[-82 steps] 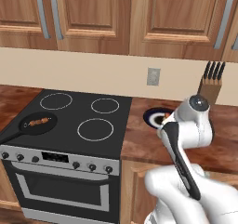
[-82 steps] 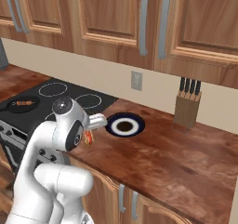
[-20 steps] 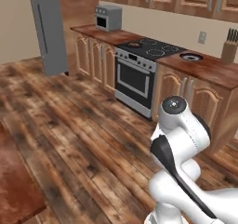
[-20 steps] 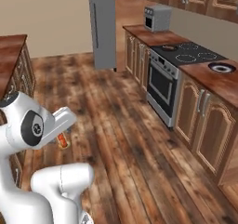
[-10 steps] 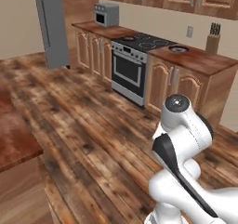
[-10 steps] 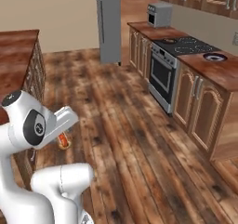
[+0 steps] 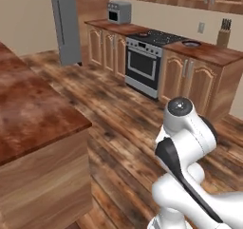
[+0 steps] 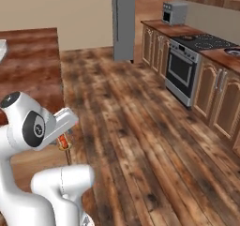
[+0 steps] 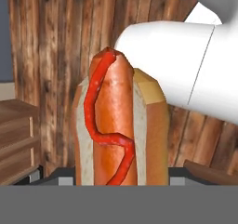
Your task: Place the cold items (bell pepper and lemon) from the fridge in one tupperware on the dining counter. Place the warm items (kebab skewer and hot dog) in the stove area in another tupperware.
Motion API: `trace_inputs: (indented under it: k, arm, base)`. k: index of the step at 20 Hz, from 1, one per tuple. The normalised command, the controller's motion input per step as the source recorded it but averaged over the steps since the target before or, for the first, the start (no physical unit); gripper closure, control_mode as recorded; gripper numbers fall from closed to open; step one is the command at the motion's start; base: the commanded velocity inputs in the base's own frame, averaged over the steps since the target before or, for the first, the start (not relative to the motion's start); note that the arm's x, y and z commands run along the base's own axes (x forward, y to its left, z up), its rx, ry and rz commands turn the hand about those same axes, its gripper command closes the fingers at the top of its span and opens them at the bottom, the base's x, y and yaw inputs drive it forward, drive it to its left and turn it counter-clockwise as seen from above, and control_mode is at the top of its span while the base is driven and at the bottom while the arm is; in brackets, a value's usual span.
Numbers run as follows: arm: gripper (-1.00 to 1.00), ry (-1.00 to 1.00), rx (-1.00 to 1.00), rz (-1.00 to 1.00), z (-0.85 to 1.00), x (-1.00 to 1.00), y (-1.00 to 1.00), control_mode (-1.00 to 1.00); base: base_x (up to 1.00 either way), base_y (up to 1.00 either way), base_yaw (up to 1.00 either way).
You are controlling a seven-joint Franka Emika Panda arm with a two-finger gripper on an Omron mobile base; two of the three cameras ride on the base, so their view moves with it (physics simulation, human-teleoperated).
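Observation:
My gripper (image 9: 122, 179) is shut on the hot dog (image 9: 118, 125), a sausage in a bun with a red ketchup squiggle that stands upright through the middle of the hand view. In the right base view the gripper (image 8: 63, 143) hangs low by the robot's body with the hot dog (image 8: 62, 141) showing as an orange bit, close to the dining counter (image 8: 28, 65). That counter (image 7: 33, 119) is a brown-topped island on the left. A pale rim (image 8: 2, 49) sits at its far left edge; I cannot tell what it is. Bell pepper and lemon are out of view; the kebab skewer is in the pan on the stove, small in the distance.
The grey fridge (image 7: 66, 23) stands at the far wall. The stove (image 7: 147, 57) with its oven sits among wooden cabinets to the right, a toaster oven (image 7: 118, 12) beside it and a knife block (image 7: 224, 33) further along. Open wooden floor (image 8: 140, 126) lies between.
The whole picture has shifted as the base drove away from the stove. The dining counter has come in large on the left. The hot dog stays in the gripper.

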Motion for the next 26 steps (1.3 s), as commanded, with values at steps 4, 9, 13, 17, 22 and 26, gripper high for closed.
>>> trace_inputs:
  k: [4, 9, 13, 17, 22, 26]
  arm:
    - [1.0, 0.0, 0.0, 0.0, 0.0, 0.0, 0.0, 1.0]
    - [1.0, 0.0, 0.0, 0.0, 0.0, 0.0, 0.0, 1.0]
    - [1.0, 0.0, 0.0, 0.0, 0.0, 0.0, 0.0, 1.0]
    - [1.0, 0.0, 0.0, 0.0, 0.0, 0.0, 0.0, 1.0]
    - [1.0, 0.0, 0.0, 0.0, 0.0, 0.0, 0.0, 1.0]
    - [1.0, 0.0, 0.0, 0.0, 0.0, 0.0, 0.0, 1.0]
  base:
    - [-0.26, 1.0, -0.12]
    - [-0.12, 1.0, -0.11]
    - [-0.01, 1.0, -0.16]
    - [0.0, 1.0, -0.31]
    - [-0.03, 1.0, -0.33]
    - [-0.59, 1.0, -0.3]
